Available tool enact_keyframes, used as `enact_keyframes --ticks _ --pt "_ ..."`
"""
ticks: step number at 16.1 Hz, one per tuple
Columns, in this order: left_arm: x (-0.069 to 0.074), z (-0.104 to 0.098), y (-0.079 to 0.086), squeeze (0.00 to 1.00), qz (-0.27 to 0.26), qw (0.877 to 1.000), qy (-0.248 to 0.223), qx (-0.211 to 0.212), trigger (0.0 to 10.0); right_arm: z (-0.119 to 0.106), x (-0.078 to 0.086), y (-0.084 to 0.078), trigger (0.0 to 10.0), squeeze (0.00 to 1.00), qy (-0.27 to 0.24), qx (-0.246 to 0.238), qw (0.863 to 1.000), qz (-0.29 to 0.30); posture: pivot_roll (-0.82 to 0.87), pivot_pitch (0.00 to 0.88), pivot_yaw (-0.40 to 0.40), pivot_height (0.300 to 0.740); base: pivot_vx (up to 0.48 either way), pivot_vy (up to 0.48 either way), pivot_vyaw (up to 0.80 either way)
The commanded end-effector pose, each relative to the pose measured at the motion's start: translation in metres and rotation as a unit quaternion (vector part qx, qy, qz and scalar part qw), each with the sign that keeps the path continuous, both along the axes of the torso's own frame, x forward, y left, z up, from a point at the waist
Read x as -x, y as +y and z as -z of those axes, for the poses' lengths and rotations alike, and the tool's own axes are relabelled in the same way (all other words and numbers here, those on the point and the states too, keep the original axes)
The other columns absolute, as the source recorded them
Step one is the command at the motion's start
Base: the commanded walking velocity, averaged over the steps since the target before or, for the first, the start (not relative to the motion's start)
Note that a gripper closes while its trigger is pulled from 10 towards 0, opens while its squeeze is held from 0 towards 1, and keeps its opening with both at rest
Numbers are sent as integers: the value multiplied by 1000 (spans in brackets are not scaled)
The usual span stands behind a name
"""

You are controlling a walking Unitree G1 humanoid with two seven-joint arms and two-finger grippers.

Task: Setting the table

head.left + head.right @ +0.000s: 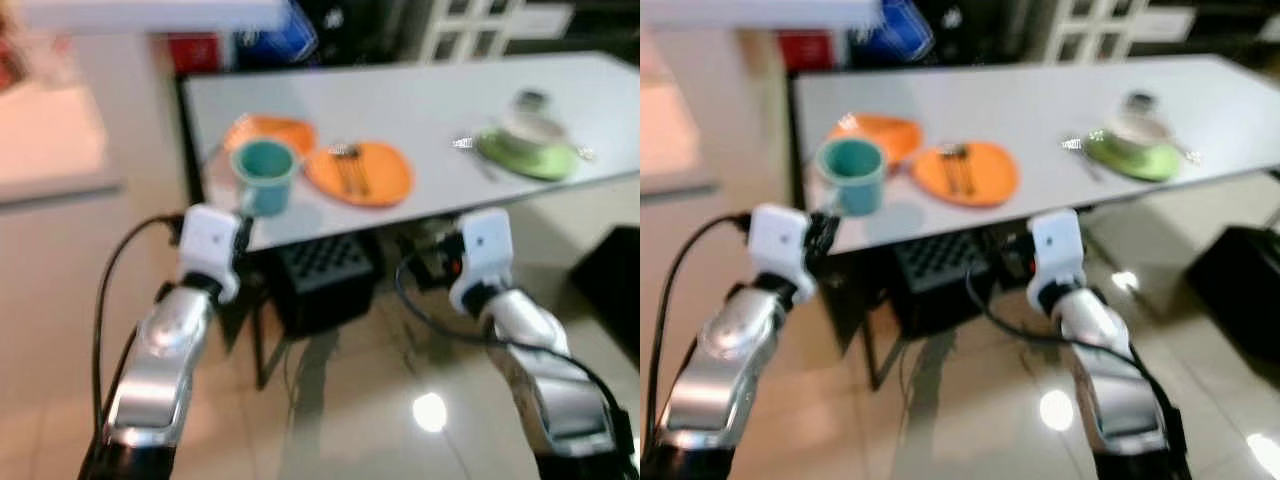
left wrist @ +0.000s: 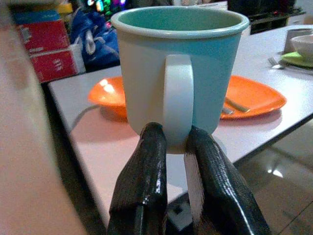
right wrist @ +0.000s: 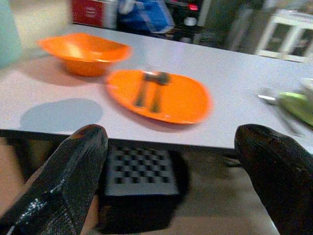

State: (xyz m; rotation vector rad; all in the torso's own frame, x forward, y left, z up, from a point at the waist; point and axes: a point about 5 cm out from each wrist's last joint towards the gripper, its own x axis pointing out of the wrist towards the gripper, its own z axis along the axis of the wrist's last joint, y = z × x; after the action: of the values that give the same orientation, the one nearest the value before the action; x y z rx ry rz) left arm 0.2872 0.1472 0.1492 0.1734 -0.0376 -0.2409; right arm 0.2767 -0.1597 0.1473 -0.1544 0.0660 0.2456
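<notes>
Left wrist view: the teal mug (image 2: 181,73) is held by its white handle, which is pinched between the two black fingers (image 2: 142,186) of the left hand (image 2: 173,142). In the head views the mug is seen at the near left edge of the white bench (image 1: 440,100), above the surface it seems, just before the orange bowl (image 1: 272,133) and beside the orange plate (image 1: 362,172) on which cutlery is laid. The right hand (image 3: 171,166) is spread wide and holds nothing; it is kept low in front of the bench edge.

A risk is judged here: the mug is gripped only by the thin handle, so it could swing or slip if it is lowered too fast. It could also be set too near the edge and tip off, or be knocked against the bowl.

The green place setting (image 1: 530,150) further right is blurred, but a white bowl on a plate and a fork beside it can be made out. Whether the mug touches the bench is not clear.
</notes>
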Motion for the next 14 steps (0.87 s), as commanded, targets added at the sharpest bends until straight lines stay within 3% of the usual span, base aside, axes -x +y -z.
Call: enact_keyframes --ticks 1,11,14 --pt "-1 -5 -13 0 26 1000 -10 0 10000 0 -2 -5 10000 0 0 0 1000 9 13 0 -36 740 424 0 0" --pt "2 0 -14 0 52 999 4 -1 10000 3 4 -4 10000 0 5 -9 1000 14 1 0 -21 740 419 0 0" --pt "5 7 -20 0 86 996 26 -1 10000 3 10 0 10000 0 14 -23 999 -28 -3 0 -17 740 126 0 0"
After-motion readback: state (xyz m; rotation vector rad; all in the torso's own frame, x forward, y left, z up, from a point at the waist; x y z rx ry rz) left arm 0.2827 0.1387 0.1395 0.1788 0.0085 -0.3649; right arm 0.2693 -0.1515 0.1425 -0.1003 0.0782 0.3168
